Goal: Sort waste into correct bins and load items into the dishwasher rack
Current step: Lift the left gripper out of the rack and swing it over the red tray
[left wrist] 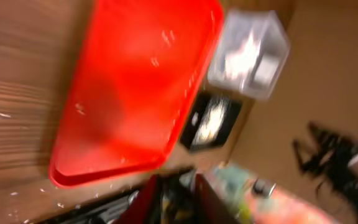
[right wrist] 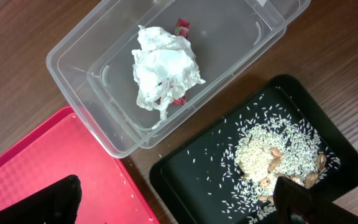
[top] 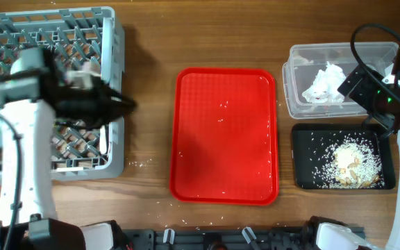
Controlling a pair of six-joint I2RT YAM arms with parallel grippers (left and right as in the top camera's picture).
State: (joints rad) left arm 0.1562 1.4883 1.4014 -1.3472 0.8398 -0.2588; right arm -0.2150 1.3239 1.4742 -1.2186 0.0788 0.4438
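Note:
The grey dishwasher rack [top: 47,28] stands at the far left. My left arm reaches across it, and the left gripper [top: 122,105] points right past its right rim. The left wrist view is blurred, and its dark red fingers [left wrist: 207,199] stand close together. Crumpled white tissue [right wrist: 163,68] lies on a red wrapper [right wrist: 182,28] in the clear tub [right wrist: 73,68]. Rice and food scraps [right wrist: 272,152] sit in the black tray [right wrist: 191,180]. My right gripper [right wrist: 176,205] hangs open and empty over the clear tub's right end.
The red serving tray [top: 224,135] lies in the middle between the rack and the bins, with a few rice grains on it. Loose grains [top: 141,163] dot the wood by the rack's front right corner. The clear tub [top: 294,97] and the black tray [top: 304,160] sit at the right.

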